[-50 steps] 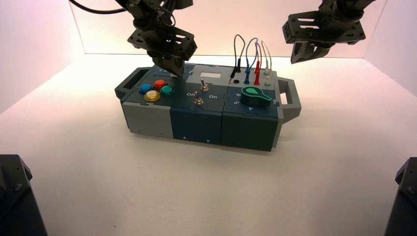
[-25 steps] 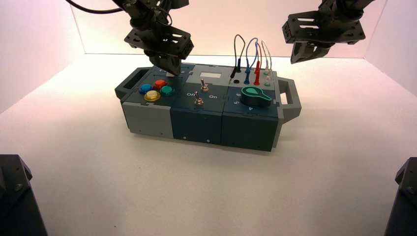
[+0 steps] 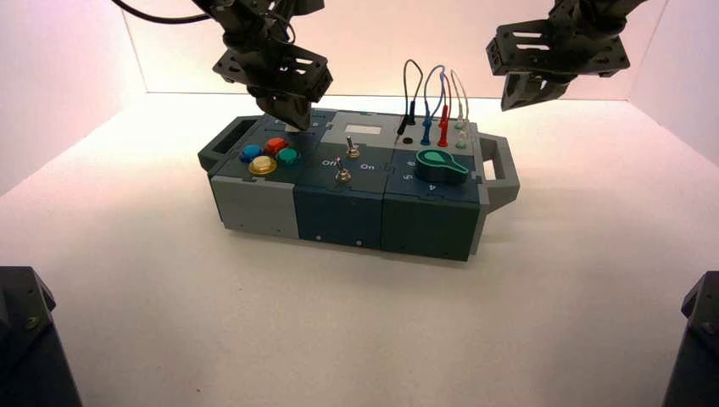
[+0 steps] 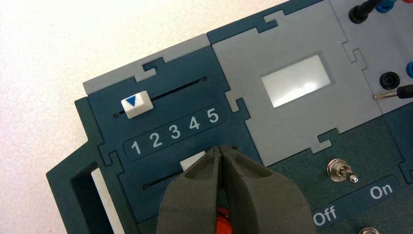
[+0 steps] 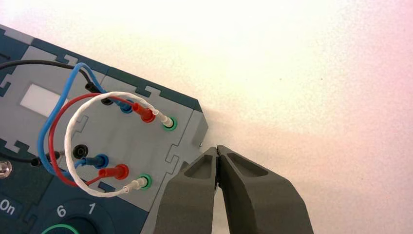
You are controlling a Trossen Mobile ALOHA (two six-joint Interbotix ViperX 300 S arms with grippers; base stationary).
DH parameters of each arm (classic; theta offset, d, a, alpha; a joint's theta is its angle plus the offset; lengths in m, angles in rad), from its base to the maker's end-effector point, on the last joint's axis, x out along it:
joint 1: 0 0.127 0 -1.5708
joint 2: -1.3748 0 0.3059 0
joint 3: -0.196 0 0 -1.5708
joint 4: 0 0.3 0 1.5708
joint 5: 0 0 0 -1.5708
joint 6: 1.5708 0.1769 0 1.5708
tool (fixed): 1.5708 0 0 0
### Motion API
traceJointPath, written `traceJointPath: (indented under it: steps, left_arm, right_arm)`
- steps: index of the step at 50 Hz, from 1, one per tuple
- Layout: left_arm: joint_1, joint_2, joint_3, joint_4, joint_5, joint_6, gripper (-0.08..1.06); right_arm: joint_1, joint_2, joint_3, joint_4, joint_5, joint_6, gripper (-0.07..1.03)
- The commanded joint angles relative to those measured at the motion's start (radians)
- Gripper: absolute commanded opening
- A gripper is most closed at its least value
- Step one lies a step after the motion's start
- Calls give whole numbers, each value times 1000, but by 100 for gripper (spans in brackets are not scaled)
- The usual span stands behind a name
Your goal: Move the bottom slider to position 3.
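1) The left gripper is at work over the far left part of the box, its fingers clenched together with nothing seen between them
2) Right by its tips sits the bottom slider, a white knob on the dark blue panel, on the near side of the numerals, partly covered; I cannot tell whether they touch, nor its exact setting
3) Position 3 shows in the printed row
4) The right gripper waits, clenched, off the box's far right corner
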Motion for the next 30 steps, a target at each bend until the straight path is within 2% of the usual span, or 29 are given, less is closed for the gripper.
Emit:
traceJointPath:
  steps: [1,21,30]
  left_arm:
    - [11,-37,-6,2,-8,5,-3]
    - [8,-37,-6,-5,-12,3,-3]
    - [-21,-40,-9,-8,-23,2,-3]
  right_arm:
    - [-2,-5,-31,-2,2,-2,-2]
    - [-2,5,-40,-2,17,-3,-2]
    - [-2,5,-40,-3,18,-3,-2]
